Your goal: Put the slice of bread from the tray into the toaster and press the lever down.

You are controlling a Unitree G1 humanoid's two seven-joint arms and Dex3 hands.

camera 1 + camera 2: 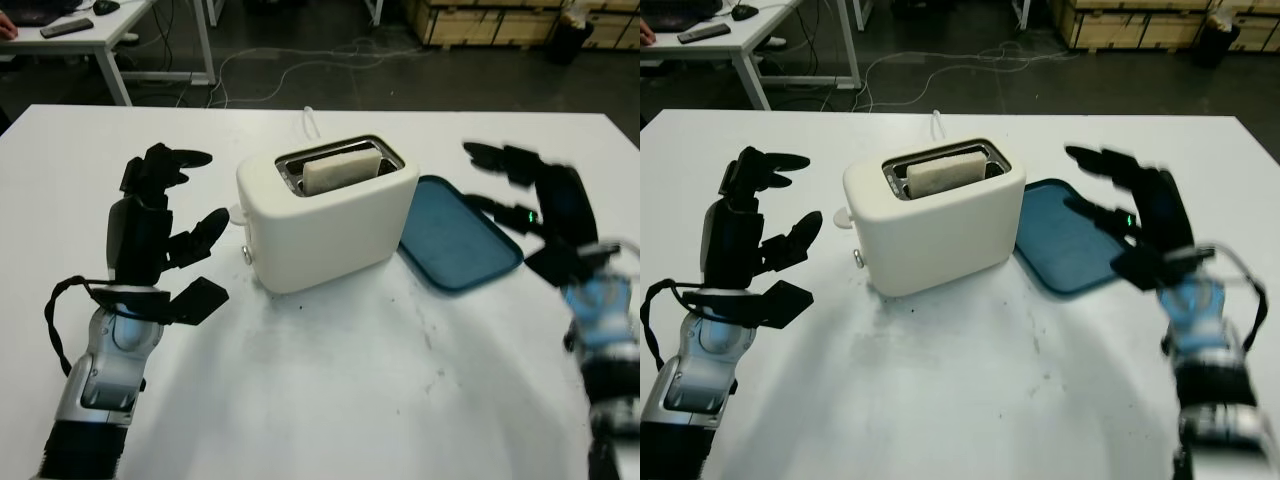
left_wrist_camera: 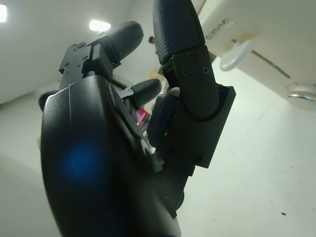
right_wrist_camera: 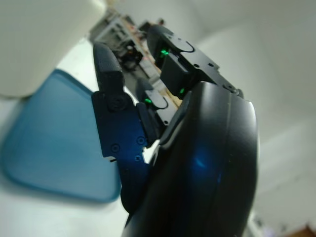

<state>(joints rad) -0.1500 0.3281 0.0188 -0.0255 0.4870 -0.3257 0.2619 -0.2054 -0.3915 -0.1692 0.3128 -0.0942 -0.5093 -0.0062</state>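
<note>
Bread slice sits in slot of white toaster on worktop. Blue tray beside toaster. Left robot hand open, holds nothing, near lever side. Right robot hand open above tray edge.

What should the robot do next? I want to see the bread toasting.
Probably bring the left hand in to the lever on the toaster and press it down: the bread already stands in the slot, the tray holds nothing, and the lever faces that open hand.

Counted on the white table

One toaster, one bread slice in it, one blue tray, two robot hands.
</note>
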